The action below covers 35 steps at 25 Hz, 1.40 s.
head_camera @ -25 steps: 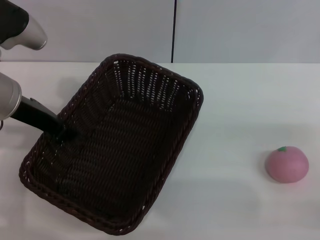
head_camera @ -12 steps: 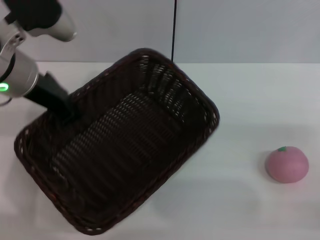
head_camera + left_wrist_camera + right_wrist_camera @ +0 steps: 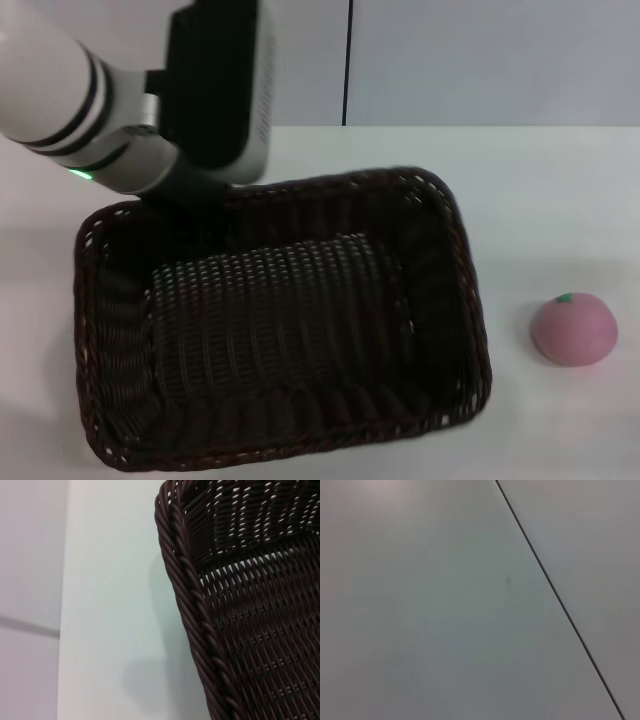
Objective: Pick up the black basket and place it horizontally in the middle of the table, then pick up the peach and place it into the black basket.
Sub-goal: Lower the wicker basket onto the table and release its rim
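At the far left of the head view, the left arm reaches in from the upper corner, its white sleeve with dark bands ending in a black wrist block that hangs over the back rim of the black basket [image 3: 280,330]. The left gripper [image 3: 200,222] sits right at that rim, near the basket's back left corner, its fingers lost against the dark weave, but the claw is clenched on the wicker. A small green light glows on the arm's pale housing just left of the gripper.

There is one basket. It lies with its long side running across the table [image 3: 540,190], filling the left and middle of the view, its open mouth facing up and its braided rim unbroken all round. The left wrist view shows that thick braided rim [image 3: 195,610] close up, with the open-weave wall and woven floor beside it and bare white tabletop on the other side.

Further right, well apart from the basket, one peach [image 3: 573,329] rests on the table, pink, with its green stem mark on top.

The right gripper is out of sight in every view.
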Tool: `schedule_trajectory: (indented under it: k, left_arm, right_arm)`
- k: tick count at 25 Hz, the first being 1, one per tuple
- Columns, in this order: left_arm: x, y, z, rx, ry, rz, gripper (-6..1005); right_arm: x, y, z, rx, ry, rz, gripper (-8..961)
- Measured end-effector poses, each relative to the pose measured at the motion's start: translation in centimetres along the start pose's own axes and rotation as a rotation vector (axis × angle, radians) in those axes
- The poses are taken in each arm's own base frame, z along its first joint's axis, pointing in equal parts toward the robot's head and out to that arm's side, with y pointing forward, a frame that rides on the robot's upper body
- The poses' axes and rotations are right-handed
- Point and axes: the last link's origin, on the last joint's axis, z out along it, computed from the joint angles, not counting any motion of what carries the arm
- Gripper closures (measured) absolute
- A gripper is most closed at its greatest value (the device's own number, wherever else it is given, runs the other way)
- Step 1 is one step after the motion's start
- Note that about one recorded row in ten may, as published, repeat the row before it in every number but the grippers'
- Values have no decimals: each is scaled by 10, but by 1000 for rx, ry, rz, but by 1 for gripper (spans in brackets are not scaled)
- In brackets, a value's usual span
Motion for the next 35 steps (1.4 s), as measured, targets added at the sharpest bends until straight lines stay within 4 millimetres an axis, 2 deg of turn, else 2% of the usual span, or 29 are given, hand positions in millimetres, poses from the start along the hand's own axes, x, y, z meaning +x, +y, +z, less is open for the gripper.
schedule_trajectory:
  k: [1, 3, 11, 29, 35]
  left_arm:
    - [9, 0, 0, 13, 14, 90, 820]
    - [15, -1, 0, 29, 26, 126, 820]
    - [26, -1, -1, 71, 46, 147, 819]
    - [9, 0, 4, 76, -9, -22, 819]
    - [13, 2, 5, 72, -5, -62, 808]
  right_arm:
    - [0, 0, -1, 3, 2, 0, 202]
    - [0, 0, -2, 4, 3, 1, 202]
    - [0, 1, -4, 6, 2, 6, 202]
    - [-1, 0, 2, -7, -3, -1, 202]
    - [-1, 0, 2, -6, -3, -1, 202]
